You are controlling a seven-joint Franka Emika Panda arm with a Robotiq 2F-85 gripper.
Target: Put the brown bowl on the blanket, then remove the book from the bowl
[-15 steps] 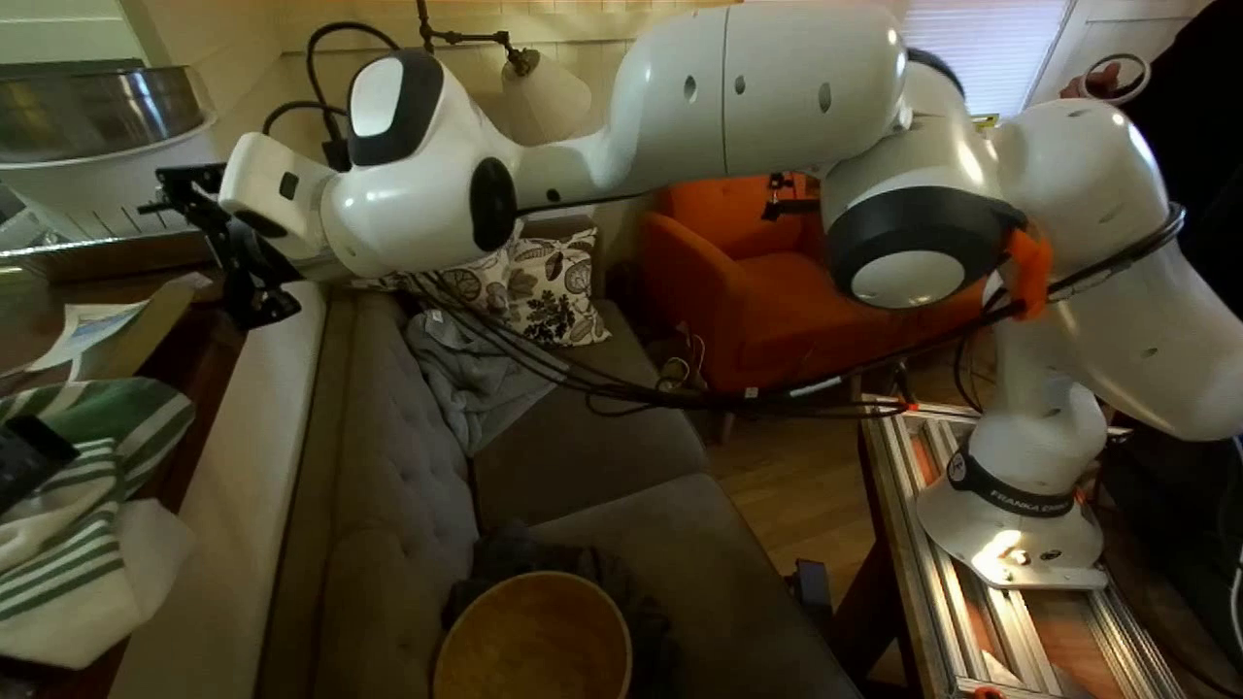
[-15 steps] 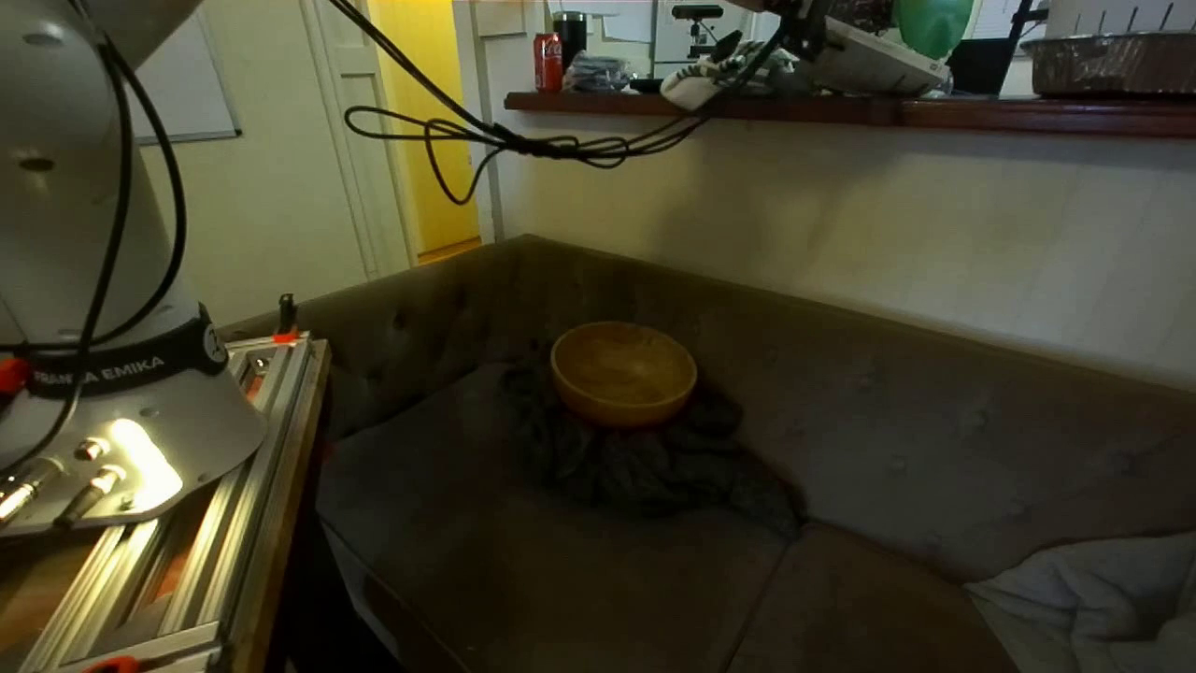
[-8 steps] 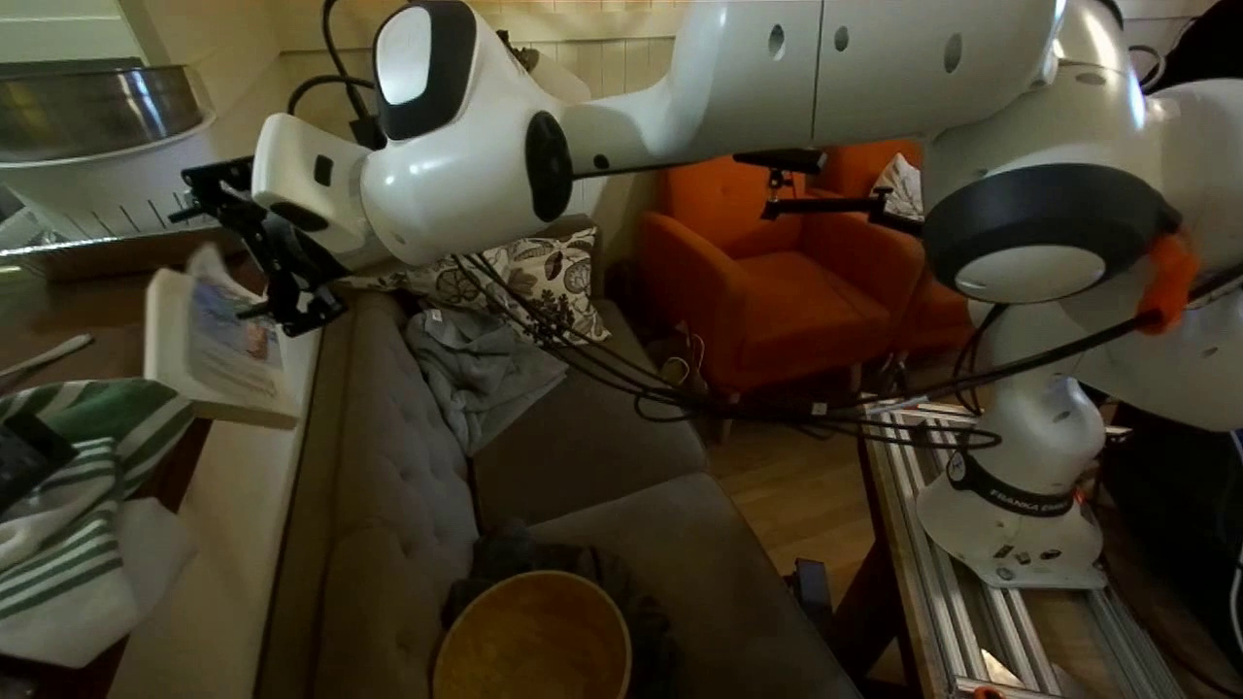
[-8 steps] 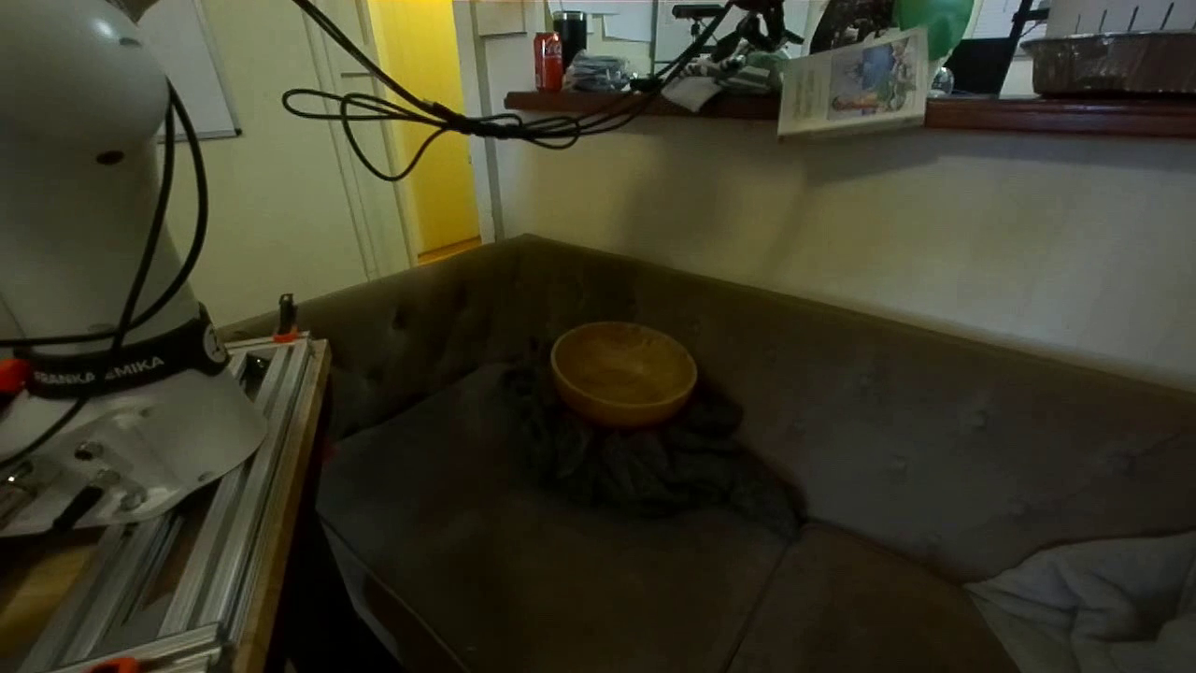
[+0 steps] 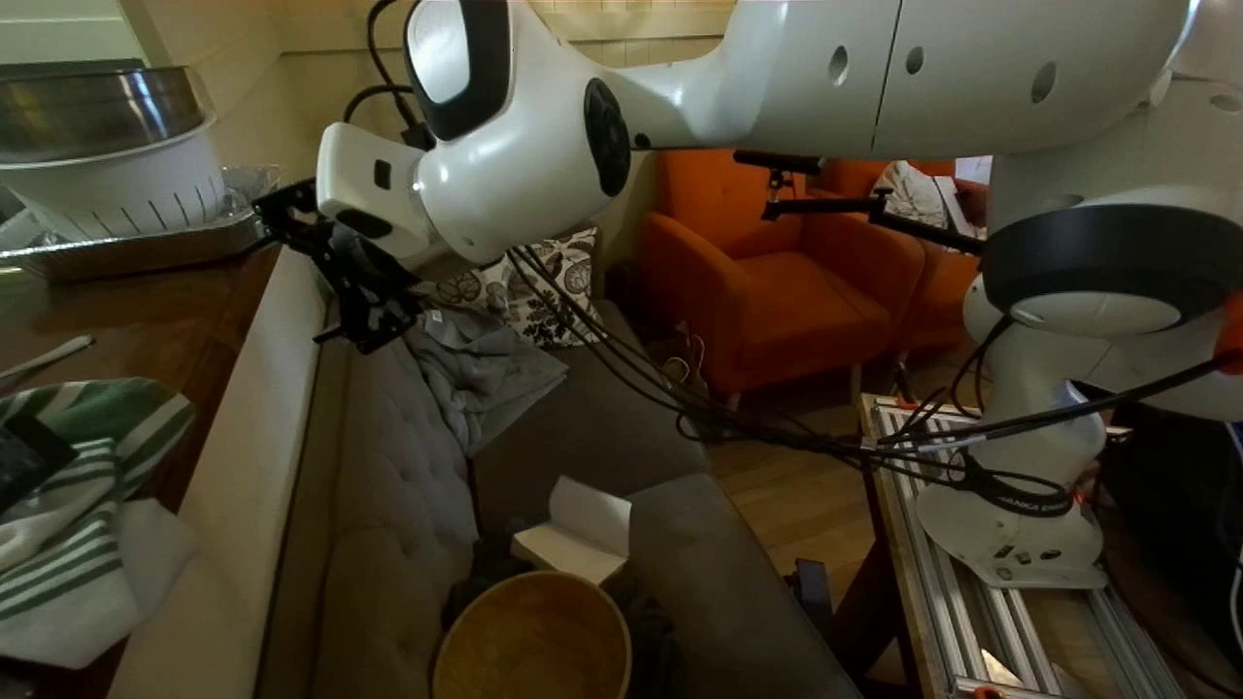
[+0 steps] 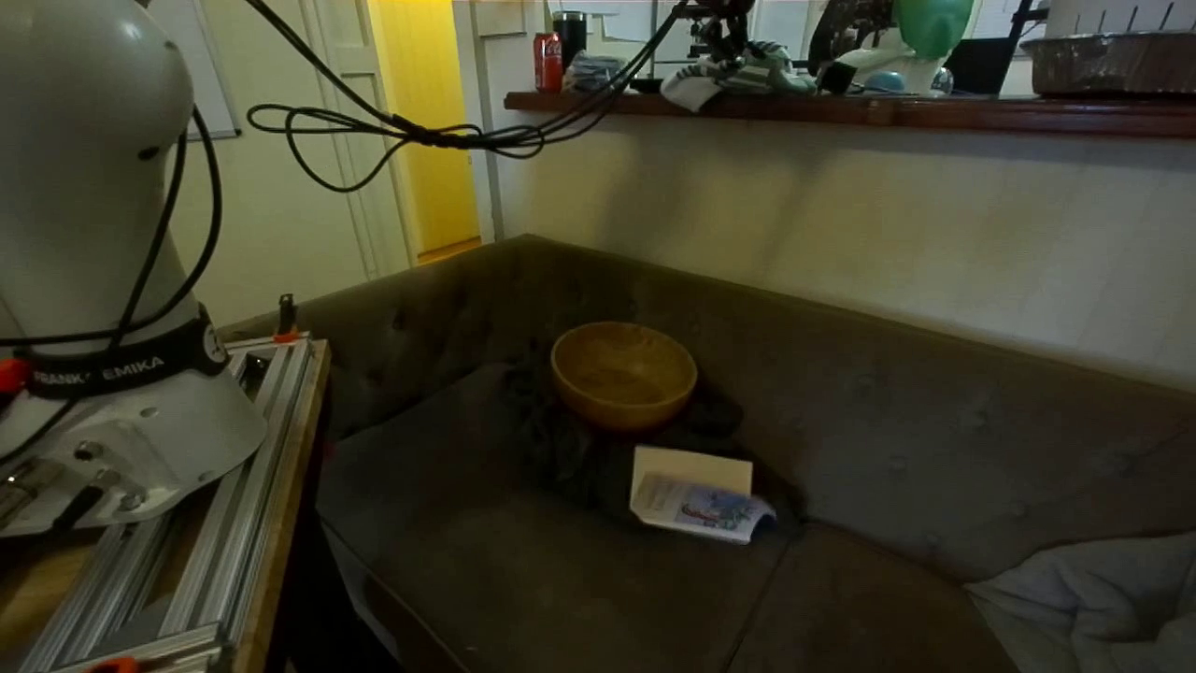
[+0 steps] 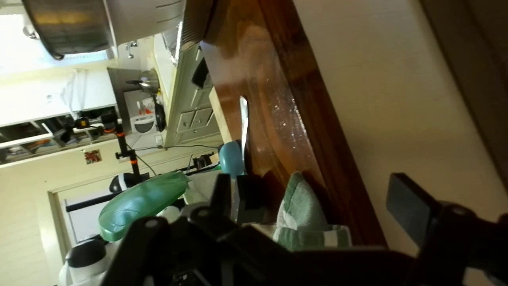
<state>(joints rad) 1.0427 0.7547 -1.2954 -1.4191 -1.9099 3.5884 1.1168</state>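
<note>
The brown bowl (image 5: 534,636) rests upright on the black blanket (image 6: 584,458), its inside bare wood. Beside it lies the book (image 6: 696,495), partly opened, over the blanket's edge and the sofa seat; its white pages also show in an exterior view next to the bowl's rim. Well above the sofa, near the wooden ledge, hangs my gripper (image 5: 293,286). In the wrist view the gripper (image 7: 321,198) has its fingers wide apart, with nothing held between them. Behind the gap appear the ledge and a striped cloth. Bowl, blanket and book are outside the wrist view.
On the wooden ledge (image 7: 258,71) sit a green-and-white striped cloth (image 5: 87,505), a foil tray (image 6: 1112,65) and a white colander (image 5: 126,194). The sofa backrest (image 6: 841,374) rises below it. A grey cloth (image 5: 476,369) and a floral pillow (image 5: 558,291) lie on the sofa.
The book has gone from the ledge, tipping over its edge half a second ago, down to the sofa beside the bowl. My open gripper has drawn back from the ledge toward the sofa.
</note>
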